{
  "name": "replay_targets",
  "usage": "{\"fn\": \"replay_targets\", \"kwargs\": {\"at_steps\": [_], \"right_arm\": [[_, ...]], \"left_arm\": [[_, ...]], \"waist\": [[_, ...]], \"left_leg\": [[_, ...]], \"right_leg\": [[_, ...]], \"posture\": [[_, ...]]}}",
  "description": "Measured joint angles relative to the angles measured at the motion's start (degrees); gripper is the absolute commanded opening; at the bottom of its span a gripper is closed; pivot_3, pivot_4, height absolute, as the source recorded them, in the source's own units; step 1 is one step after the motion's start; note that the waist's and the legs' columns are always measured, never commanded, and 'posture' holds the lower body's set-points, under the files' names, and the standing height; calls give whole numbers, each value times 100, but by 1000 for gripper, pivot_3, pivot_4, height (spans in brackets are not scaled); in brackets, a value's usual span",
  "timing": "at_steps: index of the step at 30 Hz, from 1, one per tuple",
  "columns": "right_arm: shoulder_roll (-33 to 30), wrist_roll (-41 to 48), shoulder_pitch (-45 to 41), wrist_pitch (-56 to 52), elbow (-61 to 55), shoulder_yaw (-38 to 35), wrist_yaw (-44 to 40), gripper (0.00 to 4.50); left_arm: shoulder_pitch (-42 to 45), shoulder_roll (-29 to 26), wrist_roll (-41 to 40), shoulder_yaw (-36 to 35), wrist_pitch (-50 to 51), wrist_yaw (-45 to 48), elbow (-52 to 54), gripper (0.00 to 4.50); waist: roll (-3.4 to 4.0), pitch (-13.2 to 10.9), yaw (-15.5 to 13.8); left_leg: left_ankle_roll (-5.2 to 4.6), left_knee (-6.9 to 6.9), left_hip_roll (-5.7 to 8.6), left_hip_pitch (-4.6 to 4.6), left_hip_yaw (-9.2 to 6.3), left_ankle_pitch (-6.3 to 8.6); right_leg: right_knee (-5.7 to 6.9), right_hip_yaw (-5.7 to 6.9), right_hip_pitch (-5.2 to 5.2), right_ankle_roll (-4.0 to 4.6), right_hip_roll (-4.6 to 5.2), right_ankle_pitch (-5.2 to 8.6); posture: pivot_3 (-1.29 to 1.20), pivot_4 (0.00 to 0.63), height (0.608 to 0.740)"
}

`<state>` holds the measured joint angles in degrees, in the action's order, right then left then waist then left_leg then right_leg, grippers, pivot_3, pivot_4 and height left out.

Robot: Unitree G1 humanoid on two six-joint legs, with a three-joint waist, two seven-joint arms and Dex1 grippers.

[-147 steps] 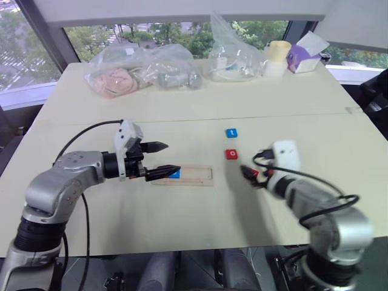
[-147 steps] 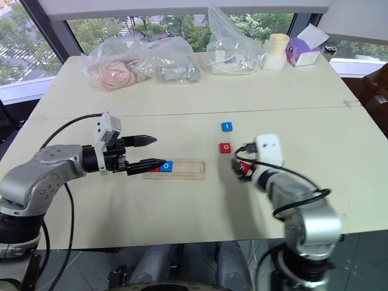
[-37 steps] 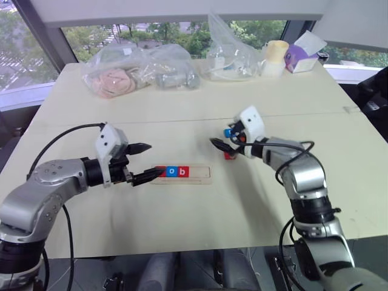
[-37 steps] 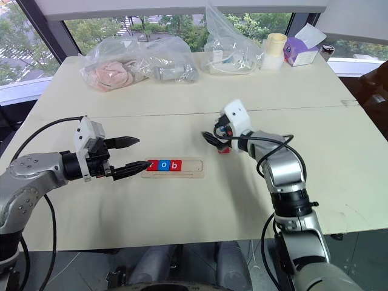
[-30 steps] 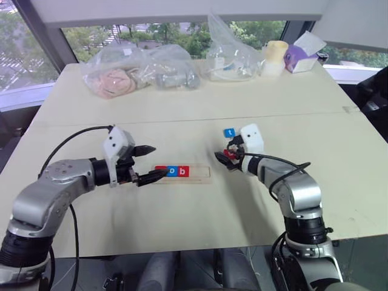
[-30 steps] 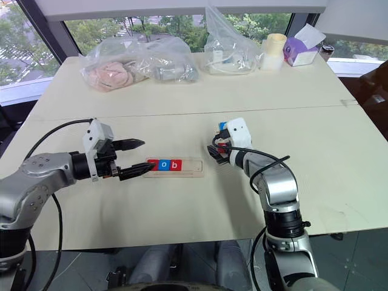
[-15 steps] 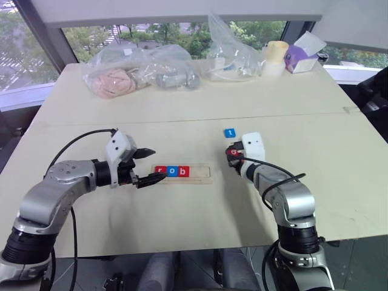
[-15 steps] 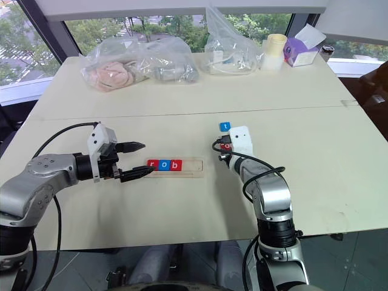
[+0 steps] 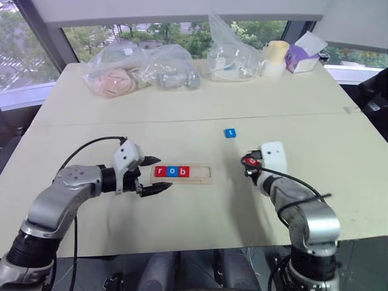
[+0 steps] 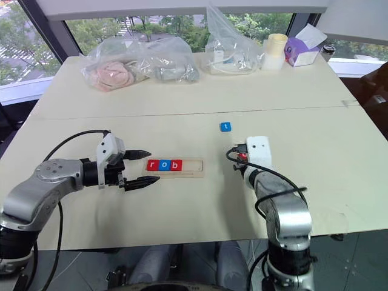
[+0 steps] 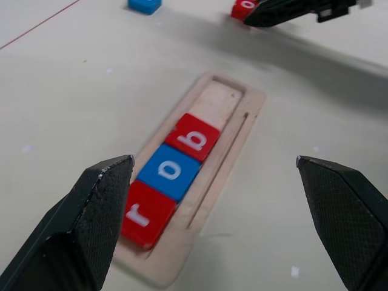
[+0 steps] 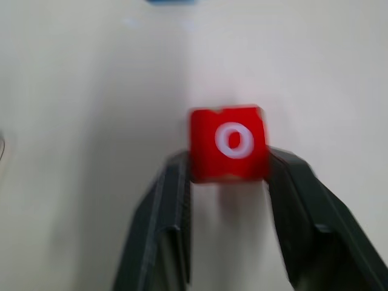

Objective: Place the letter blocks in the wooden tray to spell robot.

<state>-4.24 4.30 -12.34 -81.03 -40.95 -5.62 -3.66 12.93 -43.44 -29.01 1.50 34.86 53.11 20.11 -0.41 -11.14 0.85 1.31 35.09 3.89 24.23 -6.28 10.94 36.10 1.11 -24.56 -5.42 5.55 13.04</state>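
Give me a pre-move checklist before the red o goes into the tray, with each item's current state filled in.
1. Right claw shut on the red o block: ok.
2. Block held with the o facing the wrist camera: ok; whether it sits square for the recess: cannot tell.
3. Wooden tray holds r, o, b in order: ok.
4. Next slot after b is bare wood: ok.
5. Left claw open and beside the tray's r end, away from the free slots: ok.
6. Blue t block lies on the table, apart from the tray and ready for last: ok.
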Motion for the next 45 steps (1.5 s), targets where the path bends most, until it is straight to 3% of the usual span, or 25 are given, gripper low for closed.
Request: {"fn": "replay_targets", "kwargs": {"at_steps": [7,14,17,20,23,26,31,37,45], "right_arm": [[443,56,-124,-1005,-328,-90,45,1135],[536,166,-166,-1103,-381,-140,-59,4430],[290,170,-179,-1106,-384,-152,-103,4430],[-893,340,-176,-840,-408,-52,-545,4430],[-1772,860,-193,59,-377,-248,-1591,4430],[-2714,1555,32,1412,89,-429,-3196,4430],[-4167,1447,220,4360,2213,-246,-5445,4430],[-4275,715,-931,6648,4754,828,-6562,4430],[-3944,276,-1756,8115,6332,1583,-7365,4430]], "left_arm": [[127,73,49,59,-28,82,-57,4500],[240,69,152,124,-61,199,-233,4500],[245,-87,260,152,-87,294,-268,4500],[244,-318,423,167,-198,436,-440,4500],[243,-434,454,161,-230,623,-495,4500],[282,-477,256,142,-145,856,-428,4500],[453,-681,-75,45,146,1163,-273,4500],[600,-829,-277,45,392,1334,-138,4500],[457,-828,-405,-10,609,1136,284,4500]], "waist": [[3,1,-13],[2,1,-11],[3,1,-14],[7,-2,-12],[6,-2,2],[4,-5,-6],[-1,-7,-12],[-1,-10,21],[-2,-11,-18]], "left_leg": [[1,-2,3,2,1,0],[1,-1,2,2,0,0],[1,0,4,3,1,1],[1,-1,10,12,3,1],[-1,-7,3,13,3,2],[-6,-6,-2,15,3,4],[-8,7,-2,14,6,5],[-8,-4,-24,14,17,5],[-8,5,-23,14,19,6]], "right_leg": [[-6,1,0,1,3,0],[-7,2,1,0,3,0],[-10,2,1,-4,5,3],[-15,3,-4,-4,12,3],[-23,10,-3,-22,9,14],[-35,23,7,-24,8,14],[-69,36,33,-26,12,5],[-71,36,21,3,-1,-15],[-69,34,24,1,-2,-17]], "posture": [[0,150,740],[0,150,740],[0,150,740],[0,150,740],[0,150,740],[0,150,740],[0,150,740],[0,150,740],[0,150,740]]}}
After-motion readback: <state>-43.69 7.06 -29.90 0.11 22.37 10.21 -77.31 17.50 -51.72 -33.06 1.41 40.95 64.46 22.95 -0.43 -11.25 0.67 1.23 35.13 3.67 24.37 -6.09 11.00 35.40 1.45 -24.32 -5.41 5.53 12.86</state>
